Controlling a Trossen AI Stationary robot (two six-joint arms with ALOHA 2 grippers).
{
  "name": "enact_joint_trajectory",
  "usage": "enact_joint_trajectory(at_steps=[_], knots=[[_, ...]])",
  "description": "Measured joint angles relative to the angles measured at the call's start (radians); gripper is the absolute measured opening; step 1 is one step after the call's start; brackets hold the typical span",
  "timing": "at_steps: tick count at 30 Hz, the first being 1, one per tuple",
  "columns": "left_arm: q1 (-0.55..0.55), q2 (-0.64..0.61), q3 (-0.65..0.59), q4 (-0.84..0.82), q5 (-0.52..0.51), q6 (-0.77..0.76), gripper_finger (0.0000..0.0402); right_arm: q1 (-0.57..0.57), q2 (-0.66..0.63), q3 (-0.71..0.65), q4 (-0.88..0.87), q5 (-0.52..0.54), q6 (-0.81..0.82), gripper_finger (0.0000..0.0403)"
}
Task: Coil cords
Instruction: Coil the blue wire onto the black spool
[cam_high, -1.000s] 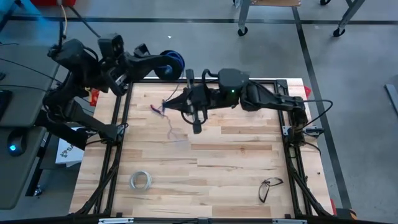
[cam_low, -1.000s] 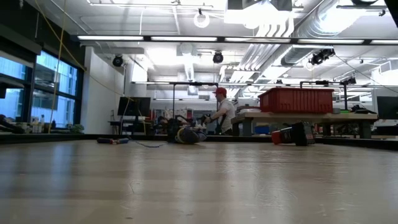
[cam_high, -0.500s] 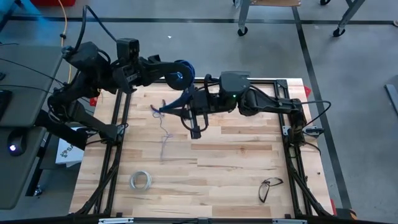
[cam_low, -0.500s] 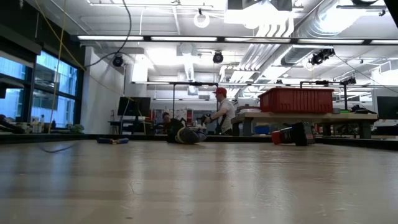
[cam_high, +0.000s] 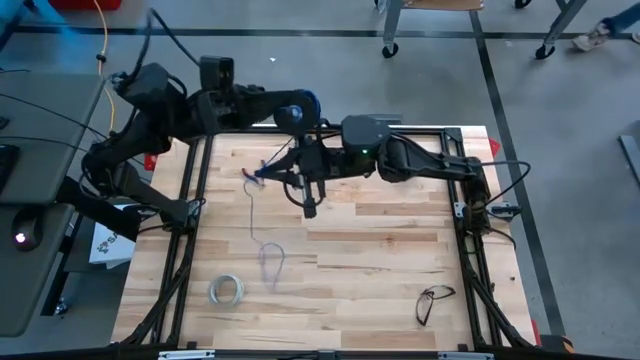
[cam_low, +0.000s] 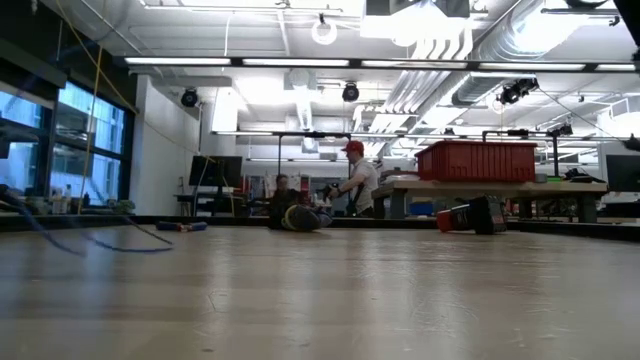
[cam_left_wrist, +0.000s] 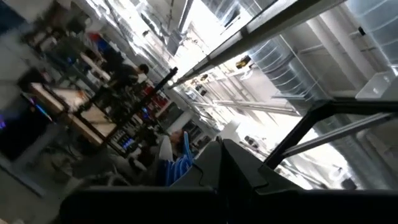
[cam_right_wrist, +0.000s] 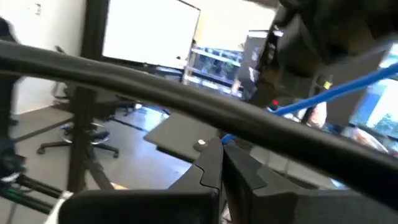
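From above, a whitish tape ring (cam_high: 227, 290) lies near the table's (cam_high: 380, 260) left front corner. The thin wire (cam_high: 262, 240) loops just beside it and runs up toward the back edge. There the left gripper (cam_high: 277, 95) has blue cord wound around it, with blue windings (cam_left_wrist: 178, 167) also visible in its wrist view. The right gripper (cam_high: 311, 203), fingers pressed together, hovers over the back left part of the table, pinching the wire. Glasses (cam_high: 433, 300) lie front right. The low view shows people (cam_low: 355, 180) beyond the table.
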Motion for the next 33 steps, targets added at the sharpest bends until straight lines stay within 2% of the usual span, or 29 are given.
enact_joint_trajectory(at_steps=[3,8,15,18,21,25,33], knots=[[0.004,0.016,0.000,-0.004,0.041,-0.075,0.0001,-0.010,0.006,0.000,-0.003,0.020,-0.001,0.0000],[0.004,0.009,-0.001,-0.010,0.094,-0.104,0.0001,-0.015,0.013,0.000,-0.009,0.007,-0.052,0.0000],[-0.004,-0.038,0.000,-0.072,0.095,-0.118,0.0000,-0.017,0.002,-0.002,-0.050,-0.055,-0.058,0.0000],[-0.016,-0.050,0.001,-0.081,0.096,-0.115,0.0000,-0.027,-0.010,-0.002,-0.050,-0.130,-0.068,0.0000],[-0.021,-0.052,0.002,-0.104,0.142,-0.090,0.0000,-0.042,-0.020,-0.002,-0.053,-0.208,-0.059,0.0000],[-0.021,-0.049,0.000,-0.152,0.147,-0.016,0.0000,-0.057,-0.026,-0.001,-0.050,-0.285,-0.010,0.0000],[0.013,-0.070,0.000,-0.185,0.051,0.249,0.0000,-0.044,-0.035,-0.001,-0.198,-0.250,0.009,0.0000]])
